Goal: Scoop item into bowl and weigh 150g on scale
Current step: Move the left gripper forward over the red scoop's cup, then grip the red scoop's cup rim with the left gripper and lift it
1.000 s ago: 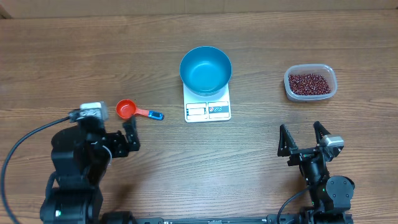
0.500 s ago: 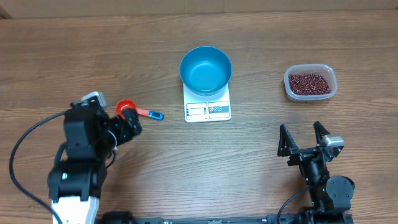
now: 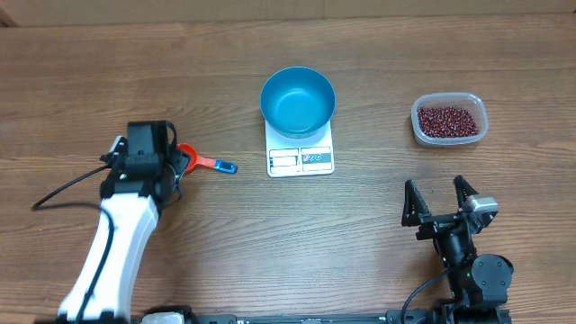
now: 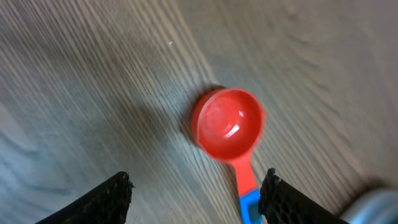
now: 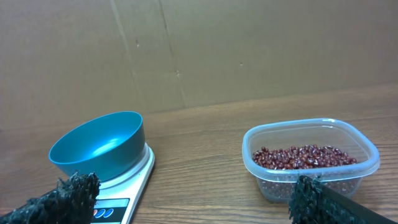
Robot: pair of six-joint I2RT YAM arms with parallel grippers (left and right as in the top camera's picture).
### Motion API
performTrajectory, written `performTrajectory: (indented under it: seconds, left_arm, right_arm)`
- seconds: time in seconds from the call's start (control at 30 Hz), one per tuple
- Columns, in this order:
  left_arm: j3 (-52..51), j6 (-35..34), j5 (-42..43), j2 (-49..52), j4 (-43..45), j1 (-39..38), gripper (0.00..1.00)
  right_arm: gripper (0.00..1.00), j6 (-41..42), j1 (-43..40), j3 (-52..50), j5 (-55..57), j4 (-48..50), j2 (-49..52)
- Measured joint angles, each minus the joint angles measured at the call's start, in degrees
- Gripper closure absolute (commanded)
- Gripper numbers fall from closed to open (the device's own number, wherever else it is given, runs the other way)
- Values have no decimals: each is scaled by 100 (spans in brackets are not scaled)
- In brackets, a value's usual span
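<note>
Two grippers, overhead: left gripper over the red scoop, its jaws hidden by the arm. The scoop's long axis lies across the table, blue handle toward the scale that bears the bowl. Right gripper wide, empty. Left wrist: jaws well apart, touching nothing, scoop cup just ahead between them. Right wrist: beans in clear tub, right of bowl.

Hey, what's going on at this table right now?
The left claw hangs over the red scoop, jaws open and not yet gripping it. The blue bowl sits empty on the white scale, and the beans are in the clear tub. The right claw is open, holding nothing.
</note>
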State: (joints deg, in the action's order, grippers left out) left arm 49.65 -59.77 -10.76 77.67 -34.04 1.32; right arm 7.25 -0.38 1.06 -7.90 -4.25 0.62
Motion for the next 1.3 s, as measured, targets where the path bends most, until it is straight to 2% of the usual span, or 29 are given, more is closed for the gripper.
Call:
performTrajectory:
  seconds: [0.17,0.27,0.4,0.6,0.63,0.67,1.1,1.3]
  left_arm:
    - [0,-317,-48,817,525,0,35]
    - [2,-407,-55,1211,914,0,42]
    - [2,-501,-37,1596,1241,0,46]
    - [2,-564,-15,2015,1637,0,75]
    - [2,-605,-2,2072,1716,0,83]
    - [2,-619,2,2111,1768,0,96]
    - [2,-603,221,2157,1945,0,96]
    - [2,-566,850,1875,1543,59,96]
  right_arm:
    - [0,0,0,0,0,-2,0]
    - [0,0,0,0,0,-4,0]
    - [0,-2,0,0,0,-4,0]
    - [0,-2,0,0,0,-4,0]
    - [0,0,0,0,0,-4,0]
    - [0,-2,0,0,0,-7,0]
    - [0,2,0,0,0,-4,0]
    - [0,2,0,0,0,-7,0]
